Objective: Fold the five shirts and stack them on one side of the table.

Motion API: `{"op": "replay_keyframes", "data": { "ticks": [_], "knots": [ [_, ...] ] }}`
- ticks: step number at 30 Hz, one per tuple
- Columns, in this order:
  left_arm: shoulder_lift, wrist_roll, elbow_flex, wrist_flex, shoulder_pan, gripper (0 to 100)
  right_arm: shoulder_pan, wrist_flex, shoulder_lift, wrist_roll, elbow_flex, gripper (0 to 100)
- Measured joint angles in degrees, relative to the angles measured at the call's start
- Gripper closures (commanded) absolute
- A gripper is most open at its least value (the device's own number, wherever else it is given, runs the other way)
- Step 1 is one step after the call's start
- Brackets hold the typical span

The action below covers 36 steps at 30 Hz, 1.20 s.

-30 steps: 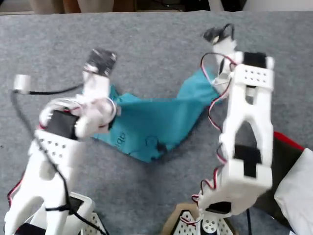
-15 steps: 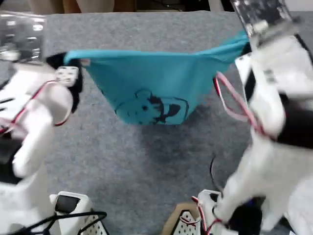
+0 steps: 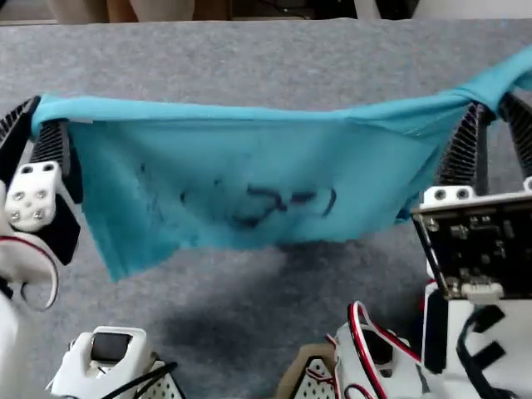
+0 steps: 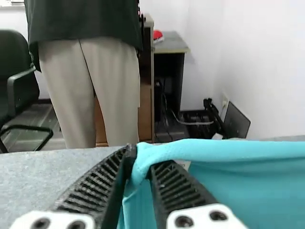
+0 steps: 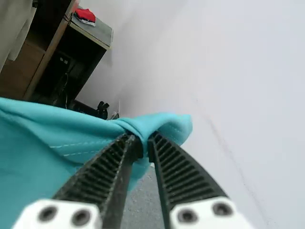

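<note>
Grey felt table (image 3: 249, 75) lies beneath the teal shirt (image 3: 249, 191), which hangs in the air, stretched from 9 o'clock to 3 o'clock across the high view with its dark print showing and its lower hem loose. At 9 o'clock the left gripper (image 3: 33, 108) and at 3 o'clock the right gripper (image 3: 492, 108) each pinch a bunched upper corner of the cloth tight between ribbed fingers (image 5: 105, 171). A second ago the shirt was held bunched low over the table; half a second ago it hung narrower, and both grippers have since drawn farther apart, pulling its top edge nearly straight.
</note>
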Motion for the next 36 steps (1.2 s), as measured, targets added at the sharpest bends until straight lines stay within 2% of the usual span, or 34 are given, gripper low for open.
{"op": "replay_keyframes", "data": {
  "ticks": [5, 8, 11, 16, 20, 25, 30, 33, 36],
  "knots": [
    [0.1, 0.0, 4.6, -0.4, -0.1, 98, -4.6, -3.6, 1.3, 0.0, 2.1, 99.5],
    [0.0, 0.0, 14.2, -6.8, -2.0, 98, -8.2, -7.4, 5.7, 1.1, 6.2, 99.5],
    [0.6, 0.0, 27.1, -18.4, -6.0, 98, -10.7, -12.7, 13.0, 1.3, 9.8, 99.5],
    [5.1, -0.1, 48.2, -42.7, -9.8, 98, -14.7, -20.0, 27.1, 4.0, 10.7, 99.5],
    [13.6, -0.1, 55.0, -56.6, -11.3, 98, -17.6, -25.0, 40.0, 7.7, 10.8, 99.5],
    [29.8, -0.1, 53.5, -63.5, -13.1, 98, -20.1, -29.5, 56.3, 9.1, 9.0, 99.5],
    [48.8, -0.1, 40.6, -63.5, -13.5, 98, -21.3, -29.4, 72.2, 9.1, -2.1, 99.5],
    [59.7, -0.1, 29.3, -59.8, -13.6, 98, -21.4, -27.6, 81.4, 9.1, -11.3, 99.5],
    [70.3, -0.1, 15.6, -52.0, -13.6, 98, -21.9, -25.4, 89.8, 7.6, -20.9, 99.5]
  ]
}}
